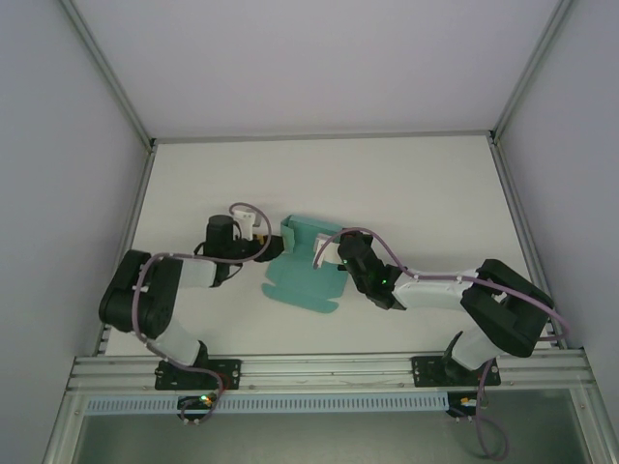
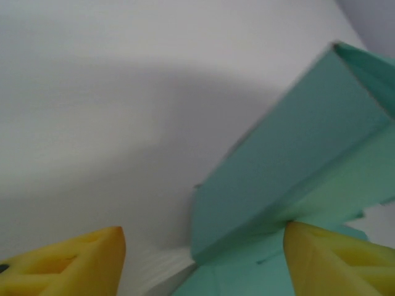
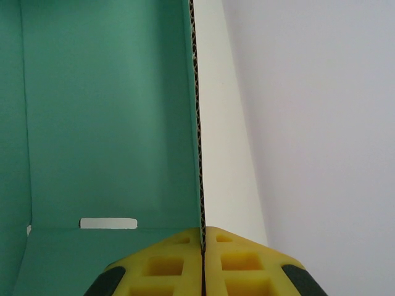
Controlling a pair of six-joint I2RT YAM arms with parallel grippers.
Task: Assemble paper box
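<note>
There are 2 arms, 2 grippers and 1 paper box.

At the left, the left arm (image 1: 145, 295) bends over the table and reaches to the right. The left gripper (image 1: 274, 249) is just beside the left side of the box. In the left wrist view its 2 yellow fingers (image 2: 80, 262) stand wide apart. A raised teal wall of the box is close to the right one, and I cannot tell if they touch. The left finger is over bare table.

The paper box (image 1: 305, 280) lies in the middle of the table, between the 2 grippers. It is teal-green and only partly folded. The far part has walls standing up, and the near part lies flat with wavy flaps at the edge. In the right wrist view, 1 small rounded slot (image 3: 108, 223) is cut near a fold of the card.

The right gripper (image 1: 334, 256) is at the right side of the box. Its 2 yellow fingers (image 3: 244, 265) are pressed together on the thin edge of an upright wall. The right arm (image 1: 484, 304) stretches in from the right.

The table (image 1: 406, 184) is white and plain. Pale walls (image 1: 48, 145) close it on 3 sides, and 1 aluminium rail (image 1: 329, 369) runs along the near edge, where the 2 bases are bolted.
</note>
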